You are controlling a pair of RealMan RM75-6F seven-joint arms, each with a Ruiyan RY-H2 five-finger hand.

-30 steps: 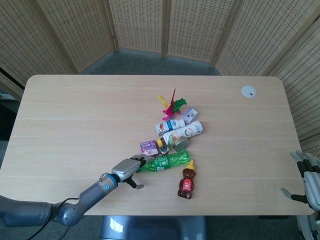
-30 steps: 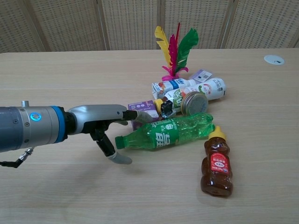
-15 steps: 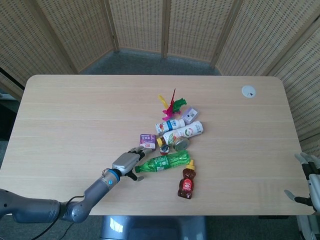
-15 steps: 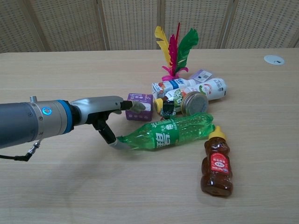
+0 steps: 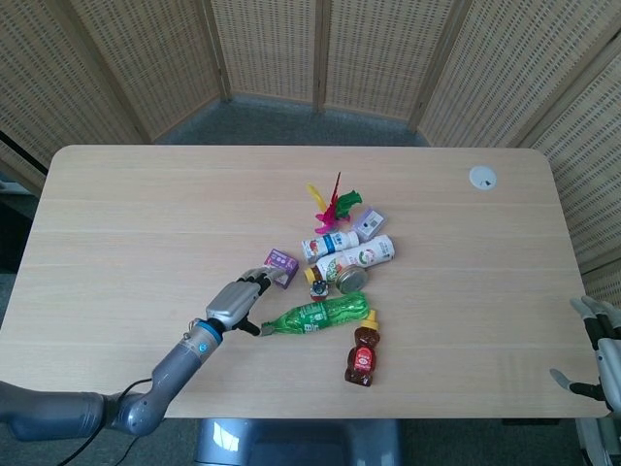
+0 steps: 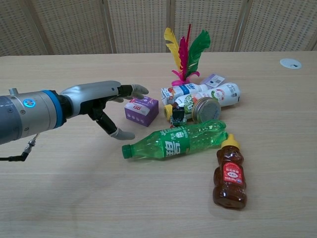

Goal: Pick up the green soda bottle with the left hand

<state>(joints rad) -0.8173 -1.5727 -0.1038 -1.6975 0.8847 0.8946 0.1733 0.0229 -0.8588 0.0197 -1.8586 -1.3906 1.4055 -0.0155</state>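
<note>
Green soda bottle [image 6: 174, 141] lies released; left hand [image 6: 101, 101] has lifted, fingers spread, empty

— Anything readable?
— Not really. White characters on the green soda bottle [image 6: 174, 143] label, a red label on the honey bear bottle [image 6: 229, 173], all too blurry to make out.

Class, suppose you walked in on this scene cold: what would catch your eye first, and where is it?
The bright feather shuttlecock stands upright at the far end of a clutter of small bottles and jars in the middle of the table. Nearer the front edge, the green soda bottle lies on its side beside a brown honey bottle. The left hand hovers open just above the green bottle's cap end, next to a small purple box.
</note>
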